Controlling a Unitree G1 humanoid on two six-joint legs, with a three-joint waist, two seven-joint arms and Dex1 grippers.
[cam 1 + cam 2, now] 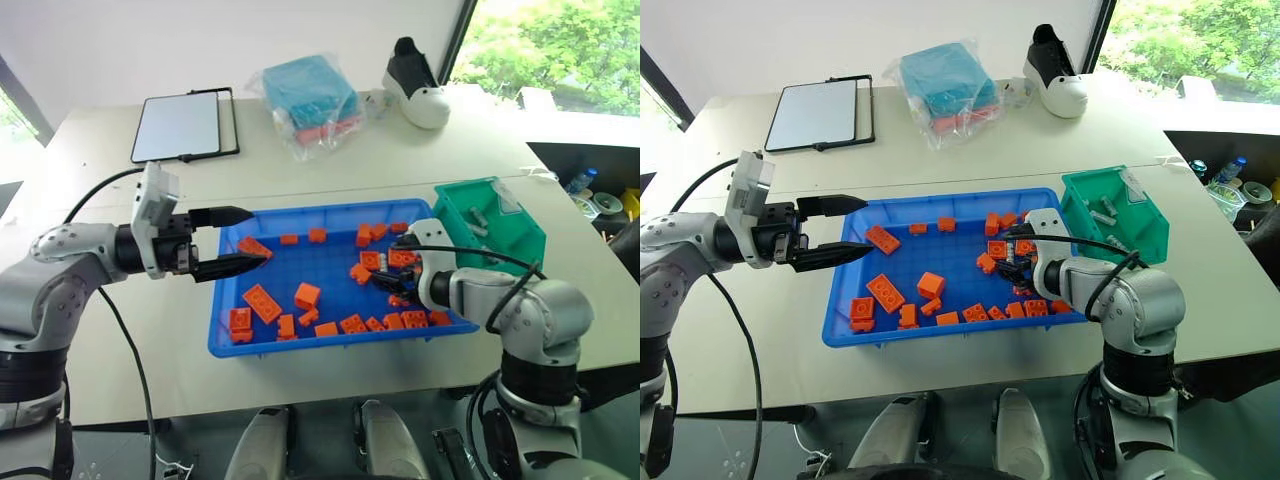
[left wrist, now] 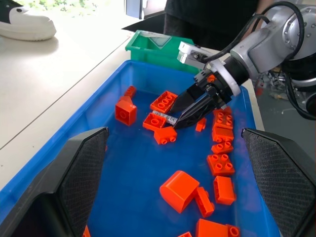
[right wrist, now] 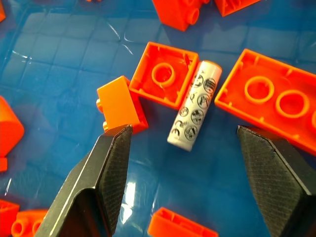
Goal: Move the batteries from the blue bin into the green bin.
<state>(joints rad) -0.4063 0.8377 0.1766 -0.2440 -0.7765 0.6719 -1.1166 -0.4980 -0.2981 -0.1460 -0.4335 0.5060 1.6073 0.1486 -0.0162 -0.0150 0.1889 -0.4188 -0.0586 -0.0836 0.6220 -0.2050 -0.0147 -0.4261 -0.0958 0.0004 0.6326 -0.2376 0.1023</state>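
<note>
The blue bin (image 1: 330, 345) lies in the middle of the table, scattered with orange bricks (image 1: 262, 302). One silver battery (image 3: 193, 106) rests on the bin floor between two bricks, near the bin's right end. My right gripper (image 3: 183, 129) hovers just over it, open, one finger on each side and not touching. From the left wrist view the right gripper (image 2: 185, 118) points down at that battery (image 2: 164, 116). My left gripper (image 1: 255, 237) is open and empty, held level above the bin's left end. The green bin (image 1: 520, 235) stands right of the blue one, with batteries (image 1: 478, 218) inside.
A black-framed white tablet (image 1: 185, 125), a clear bag with a blue packet (image 1: 310, 95) and a black-and-white shoe (image 1: 417, 85) lie at the back of the table. Bricks crowd the battery on both sides. The table edge runs just in front of the blue bin.
</note>
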